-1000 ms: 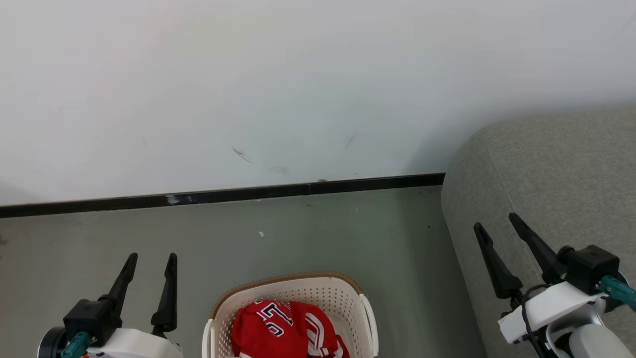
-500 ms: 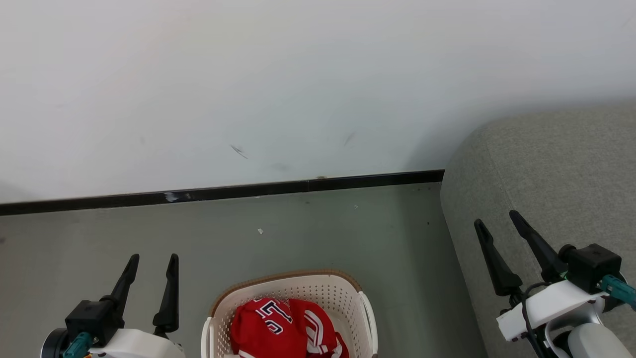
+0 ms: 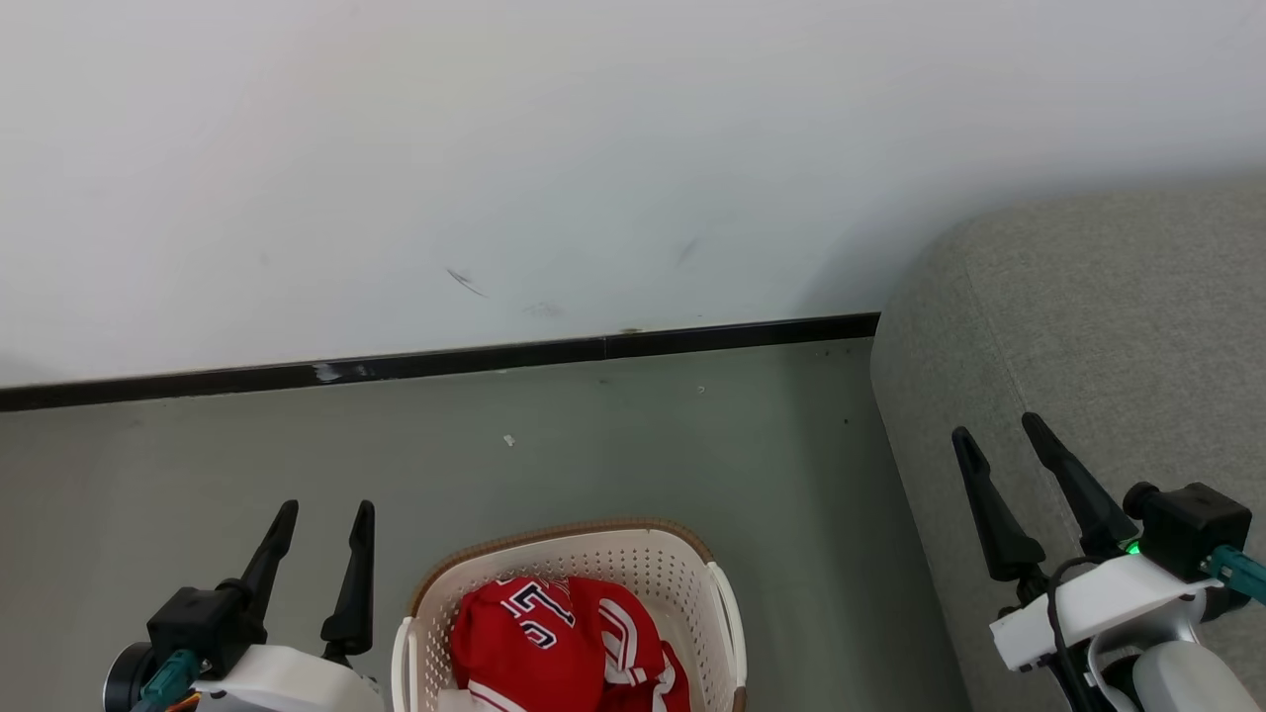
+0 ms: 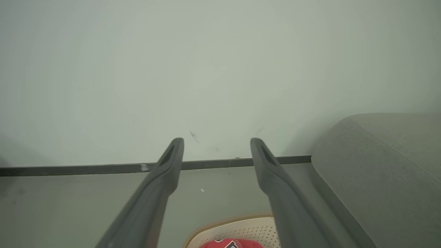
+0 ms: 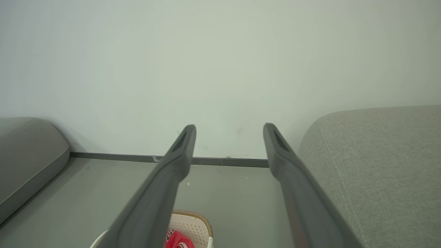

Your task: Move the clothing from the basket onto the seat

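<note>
Pre-grasp step, nothing picked yet. Clothing (image 3: 554,638) sits in basket (image 3: 564,529) at 6 o'clock; seat (image 3: 1088,326) at 3 o'clock. Left gripper (image 3: 327,509) and right gripper (image 3: 997,430) both spread wide, empty. Next, probably: one reaches down into basket and pinches fabric.

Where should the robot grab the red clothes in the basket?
Probably the humped top fold of the clothing, by the lettering, where the fabric bunches highest. Come straight down from above: the basket walls stand around the pile, so the sides are blocked and only the top is open.
</note>
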Controlling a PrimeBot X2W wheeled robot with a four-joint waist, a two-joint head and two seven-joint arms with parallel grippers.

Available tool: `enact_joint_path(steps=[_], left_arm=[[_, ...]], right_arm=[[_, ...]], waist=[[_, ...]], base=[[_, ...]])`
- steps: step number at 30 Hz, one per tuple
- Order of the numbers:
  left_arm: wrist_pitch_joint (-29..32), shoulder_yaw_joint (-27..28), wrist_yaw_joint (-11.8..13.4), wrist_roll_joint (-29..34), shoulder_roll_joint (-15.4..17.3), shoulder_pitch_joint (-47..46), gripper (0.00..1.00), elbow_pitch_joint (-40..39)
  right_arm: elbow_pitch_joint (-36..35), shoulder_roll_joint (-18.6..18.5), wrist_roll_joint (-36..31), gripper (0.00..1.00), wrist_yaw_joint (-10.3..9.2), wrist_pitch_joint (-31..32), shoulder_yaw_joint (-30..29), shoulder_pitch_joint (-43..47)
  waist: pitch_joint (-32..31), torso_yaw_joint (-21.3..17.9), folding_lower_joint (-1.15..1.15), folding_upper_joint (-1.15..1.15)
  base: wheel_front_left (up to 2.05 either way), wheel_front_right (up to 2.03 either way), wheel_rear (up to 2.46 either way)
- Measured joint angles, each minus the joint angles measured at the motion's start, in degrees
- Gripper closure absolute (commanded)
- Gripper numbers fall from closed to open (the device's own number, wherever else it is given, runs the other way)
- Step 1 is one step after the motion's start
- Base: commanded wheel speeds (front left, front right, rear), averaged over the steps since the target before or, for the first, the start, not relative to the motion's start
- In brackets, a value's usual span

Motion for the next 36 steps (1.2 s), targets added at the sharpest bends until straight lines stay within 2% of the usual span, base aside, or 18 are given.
enact_joint_path(steps=[25, 36], left_arm=[[0.1, -2.7, -2.5, -0.3, -1.0, -6.8, 0.00, 6.7], [2.5, -4.0, -3.5, -1.5, -1.4, -10.7, 0.00, 11.6]], right_arm=[[-3.1, 0.9, 1.3, 0.00, 0.00, 0.0, 1.5, -0.4], [-4.3, 1.4, 1.5, 0.00, 0.00, 0.0, 2.1, -2.8]], waist=[[8.7, -2.6, 0.00, 0.00], [13.9, -4.3, -0.01, 0.00]], base=[[0.00, 0.00, 0.00], [0.00, 0.00, 0.00]])
